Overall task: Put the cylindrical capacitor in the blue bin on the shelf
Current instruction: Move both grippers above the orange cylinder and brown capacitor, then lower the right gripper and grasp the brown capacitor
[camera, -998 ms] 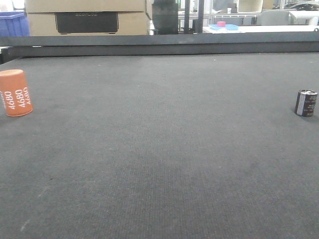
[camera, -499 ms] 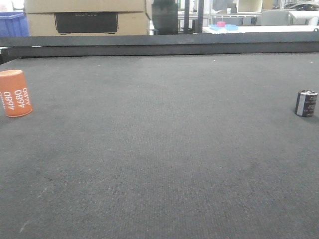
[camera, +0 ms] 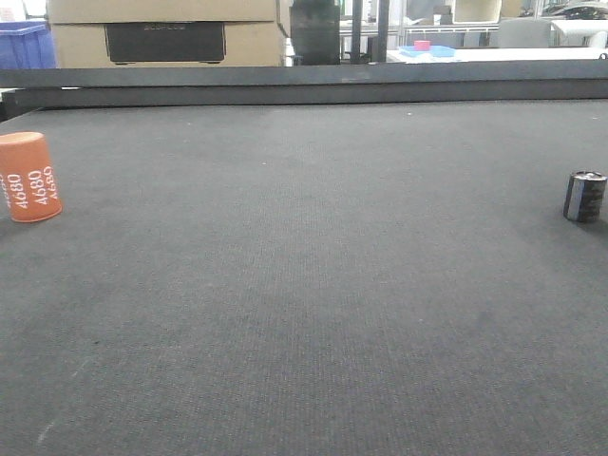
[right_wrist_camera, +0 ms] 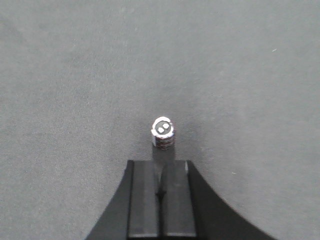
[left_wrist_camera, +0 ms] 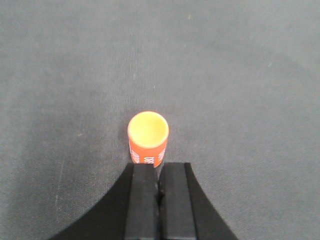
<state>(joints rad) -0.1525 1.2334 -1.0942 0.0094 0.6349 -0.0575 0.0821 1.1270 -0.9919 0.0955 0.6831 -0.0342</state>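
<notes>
The cylindrical capacitor (camera: 584, 197), a short black cylinder with a silvery top, stands upright on the grey carpet at the far right. In the right wrist view the capacitor (right_wrist_camera: 163, 133) sits just ahead of my right gripper (right_wrist_camera: 161, 162), apart from it. That gripper is shut with nothing between its fingers. My left gripper (left_wrist_camera: 159, 165) is also shut and empty. A blue bin (camera: 21, 45) shows behind the table at the far back left. The shelf is out of view. Neither gripper appears in the front view.
An orange cylinder marked "4680" (camera: 28, 178) stands at the table's left; the orange cylinder (left_wrist_camera: 147, 137) is right in front of my left fingertips. A dark raised rail (camera: 304, 85) runs along the table's far edge, with cardboard boxes (camera: 166, 33) behind it.
</notes>
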